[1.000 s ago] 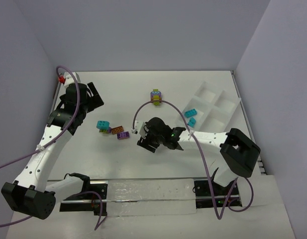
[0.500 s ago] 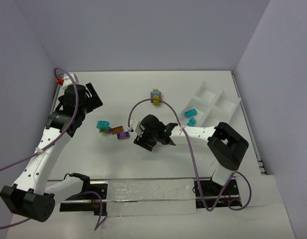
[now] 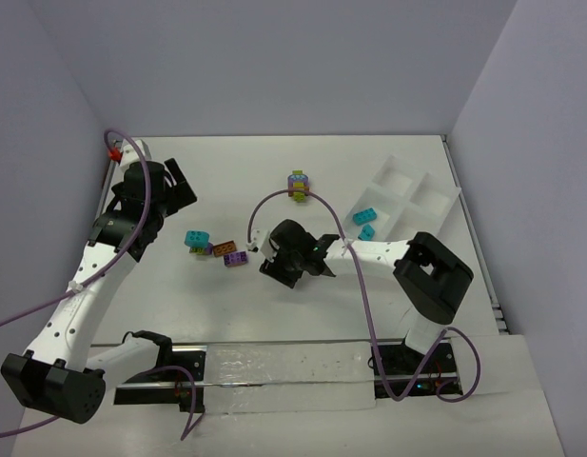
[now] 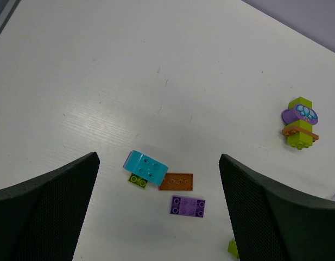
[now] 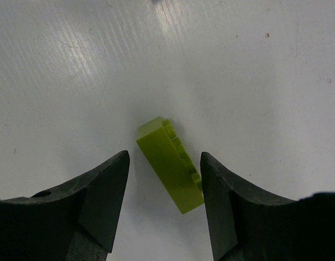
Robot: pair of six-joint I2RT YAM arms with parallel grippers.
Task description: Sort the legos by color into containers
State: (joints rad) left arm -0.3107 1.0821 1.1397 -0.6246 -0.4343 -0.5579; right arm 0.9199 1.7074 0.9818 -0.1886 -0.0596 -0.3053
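Between the right claw's (image 5: 164, 163) spread fingers lies a lime brick (image 5: 171, 166).

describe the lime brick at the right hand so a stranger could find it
Mid-table, left of the white tray, the right hand points down with open fingers. Between them lies a lime brick, tipped on its side and alone, unlike the mixed bricks further left.
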